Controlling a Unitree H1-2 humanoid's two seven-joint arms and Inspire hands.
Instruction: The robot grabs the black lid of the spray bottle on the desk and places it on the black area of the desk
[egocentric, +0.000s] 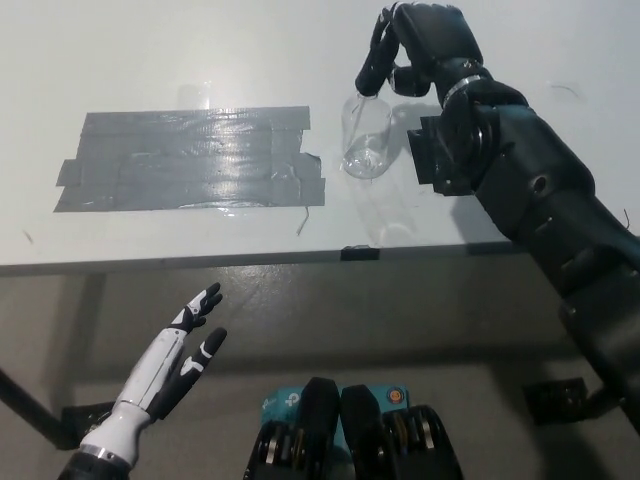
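Head view: right hand (420, 45) sits over the bottle (366, 138) top at far right, fingers curled at the lid; can't tell if it's gripped. Step looks like the grab. Next you'd lift and carry it right to the black tape patch (190, 158). Left hand (175, 362) idles below the white surface (150, 55), fingers spread.

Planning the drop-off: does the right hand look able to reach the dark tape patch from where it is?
Probably yes. The right hand is above the clear bottle, and the tape patch lies just beside it with bare desk between. The left hand rests below the desk edge, out of the way.
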